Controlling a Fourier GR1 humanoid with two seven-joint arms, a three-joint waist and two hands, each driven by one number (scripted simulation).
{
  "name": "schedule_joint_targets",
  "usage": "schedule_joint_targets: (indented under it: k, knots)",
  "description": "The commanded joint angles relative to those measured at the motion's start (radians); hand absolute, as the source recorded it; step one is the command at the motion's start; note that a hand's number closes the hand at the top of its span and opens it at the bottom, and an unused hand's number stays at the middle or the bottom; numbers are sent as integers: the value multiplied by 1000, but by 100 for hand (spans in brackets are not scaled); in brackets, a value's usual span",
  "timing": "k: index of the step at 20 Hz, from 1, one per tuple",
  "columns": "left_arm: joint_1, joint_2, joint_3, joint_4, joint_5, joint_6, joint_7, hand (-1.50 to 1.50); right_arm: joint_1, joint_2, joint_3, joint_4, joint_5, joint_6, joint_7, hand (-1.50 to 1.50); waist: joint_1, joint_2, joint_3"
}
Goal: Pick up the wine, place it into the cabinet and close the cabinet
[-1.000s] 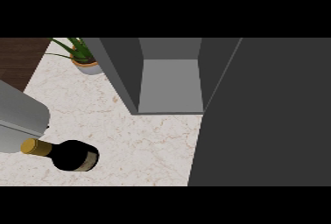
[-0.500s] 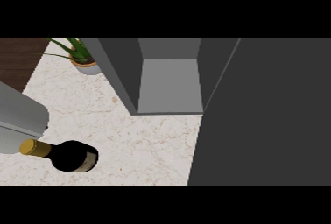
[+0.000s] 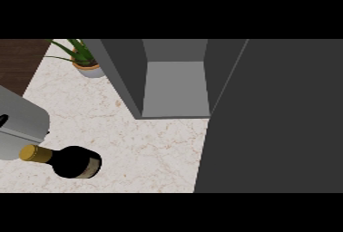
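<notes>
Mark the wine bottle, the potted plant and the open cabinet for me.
wine bottle [image 3: 75, 162], head view, on its dark body.
potted plant [image 3: 89, 69], head view, on its pot.
cabinet [image 3: 173, 86], head view, on the bare floor inside.

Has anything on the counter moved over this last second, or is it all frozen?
Almost nothing changed. The wine bottle seems to have crept very slightly toward the lower right. The open cabinet, the potted plant and the grey appliance at the left edge stayed as they were.
</notes>
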Motion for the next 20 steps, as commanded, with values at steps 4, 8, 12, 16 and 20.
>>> schedule_joint_targets:
  k: [4, 8, 12, 16, 20]
  knots:
    - [42, -100, -36, 71, -158, -83, -108, -150, -23, -36, 26, -180, 129, -40, 109, -150, 7, 0, 0]
    - [13, -100, 4, 223, -237, -145, -208, -150, 17, -54, 55, -162, 122, -54, 44, -150, 0, 1, 0]
    - [2, -104, 29, 299, -335, -185, -311, -150, 34, -58, 136, -153, 178, -88, 26, -150, -1, -1, 0]
    - [-21, -64, 54, 407, -340, -211, -330, -150, -15, -81, 144, -169, 197, -110, 91, -150, -4, -1, -1]
    - [-25, -97, 27, 482, -468, -240, -441, -150, -46, -102, 86, -164, 153, -128, 99, -150, -1, 1, -1]
